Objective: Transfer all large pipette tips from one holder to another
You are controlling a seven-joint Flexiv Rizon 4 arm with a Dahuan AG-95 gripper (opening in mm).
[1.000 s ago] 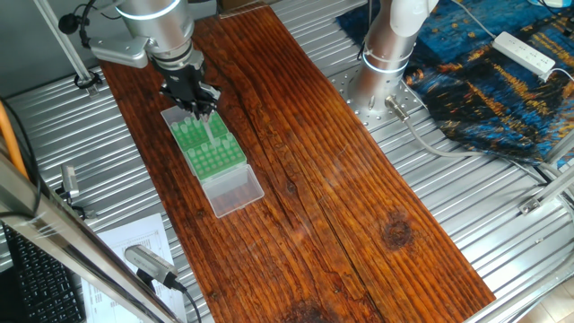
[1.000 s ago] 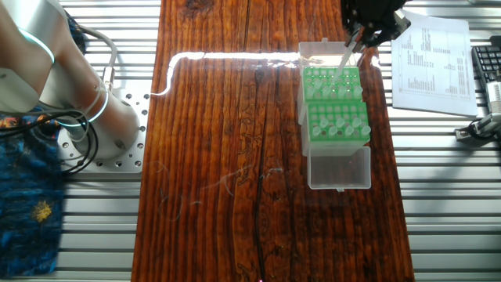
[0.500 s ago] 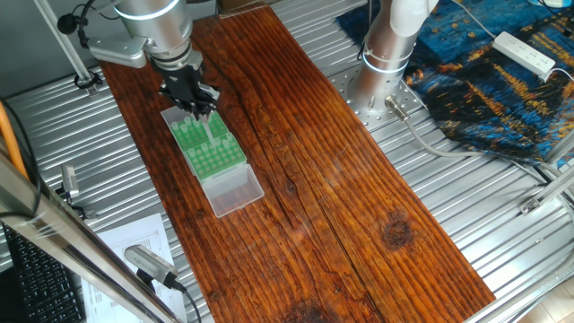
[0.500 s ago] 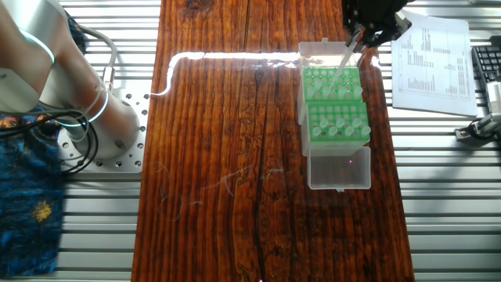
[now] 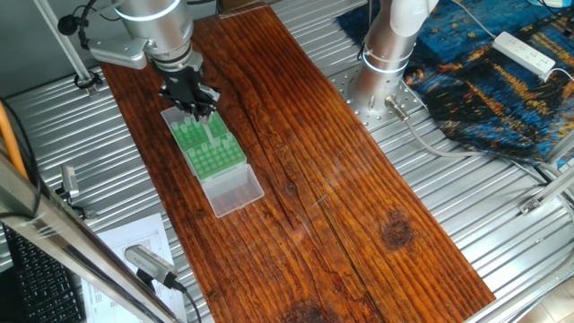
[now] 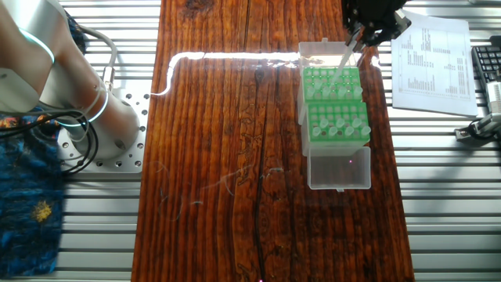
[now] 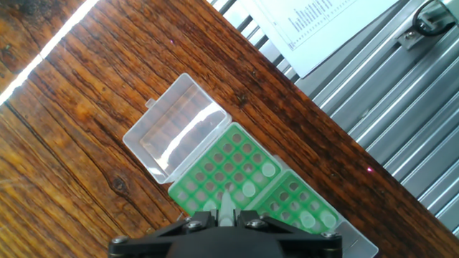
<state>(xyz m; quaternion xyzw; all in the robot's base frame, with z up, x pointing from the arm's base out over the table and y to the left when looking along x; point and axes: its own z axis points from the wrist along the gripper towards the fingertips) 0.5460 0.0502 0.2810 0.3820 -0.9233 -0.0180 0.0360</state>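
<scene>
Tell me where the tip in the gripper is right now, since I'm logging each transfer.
The pipette tip hangs point-down from the gripper, over the green rack nearest the paper sheet; the hand view shows it above that rack's holes.

Silver-grey cylindrical metal arm link (image 5: pixel 152 22) with a glossy finish, black cable loop at its side. Black angular end effector (image 5: pixel 191 97), two screw heads visible on its black housing (image 7: pixel 222 233). White-and-silver round arm base column (image 5: pixel 387 45), bolted to a perforated plate.
</scene>
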